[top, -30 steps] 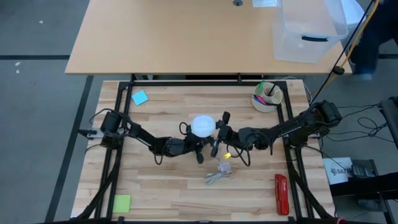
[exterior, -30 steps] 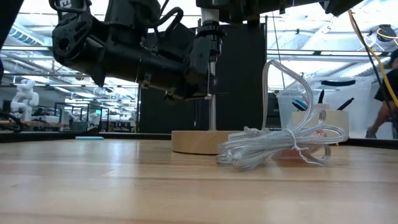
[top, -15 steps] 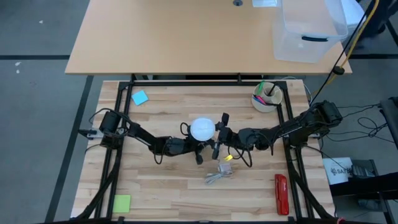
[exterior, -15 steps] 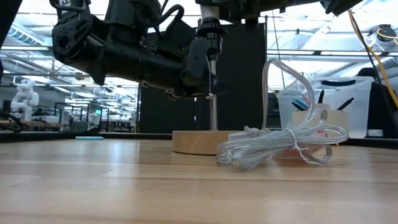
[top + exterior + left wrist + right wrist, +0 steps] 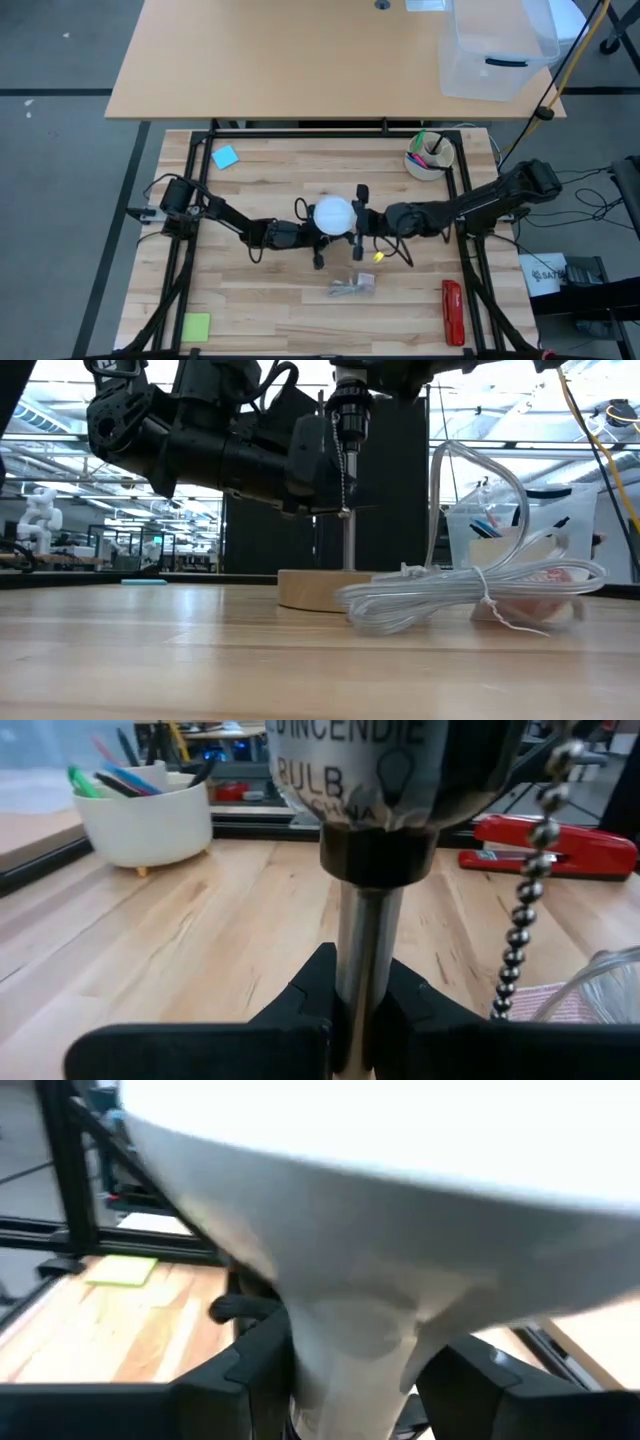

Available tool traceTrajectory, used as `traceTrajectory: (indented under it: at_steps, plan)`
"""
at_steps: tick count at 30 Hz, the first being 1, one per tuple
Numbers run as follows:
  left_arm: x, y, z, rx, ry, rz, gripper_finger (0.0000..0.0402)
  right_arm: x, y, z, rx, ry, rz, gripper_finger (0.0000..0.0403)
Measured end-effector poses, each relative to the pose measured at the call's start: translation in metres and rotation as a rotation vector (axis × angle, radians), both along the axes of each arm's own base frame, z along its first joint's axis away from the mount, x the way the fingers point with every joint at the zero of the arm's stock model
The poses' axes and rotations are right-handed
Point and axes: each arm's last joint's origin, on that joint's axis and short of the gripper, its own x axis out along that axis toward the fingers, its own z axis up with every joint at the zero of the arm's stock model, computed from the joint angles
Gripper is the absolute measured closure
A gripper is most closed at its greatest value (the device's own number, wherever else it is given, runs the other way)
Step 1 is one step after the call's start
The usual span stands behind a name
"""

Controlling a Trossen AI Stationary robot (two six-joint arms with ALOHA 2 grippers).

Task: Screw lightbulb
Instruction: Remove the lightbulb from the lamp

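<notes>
Presently we find the lightbulb (image 5: 333,213) at mid-table, globe up, over the lamp's metal stem (image 5: 362,970). The left gripper (image 5: 352,1010) is clamped together on that stem. The right gripper (image 5: 350,1370) has its fingers around the bulb's tapering neck, apparently gripping it, though contact is partly hidden. A coiled clear cord (image 5: 470,595) lies beside the wooden base (image 5: 315,588).

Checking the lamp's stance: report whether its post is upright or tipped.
Upright: the lamp post rises straight from the wooden base, left gripper shut on it.
</notes>
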Motion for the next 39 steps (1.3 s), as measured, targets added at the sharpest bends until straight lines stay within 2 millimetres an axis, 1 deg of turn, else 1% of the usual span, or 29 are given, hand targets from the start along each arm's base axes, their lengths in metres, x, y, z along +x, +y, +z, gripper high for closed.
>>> traceTrajectory:
  at_steps: [7,20,30,39]
  plan:
    - [0.000,0.000,0.000,-0.001,-0.002,-0.020,0.0373,-0.012,-0.005,0.011,-0.008,0.027,0.063,0.0225]
    - [0.000,-0.002,-0.001,0.001,0.003,-0.113,0.0373,-0.008,-0.022,0.013,0.020,0.019,0.277,0.0230]
    - [0.001,0.003,0.000,-0.018,-0.005,-0.228,0.0373,-0.008,-0.034,0.013,0.008,0.014,0.457,0.0230]
    - [0.002,0.006,0.001,-0.035,-0.009,-0.315,0.0373,-0.008,-0.047,0.014,-0.005,0.002,0.582,0.0232]
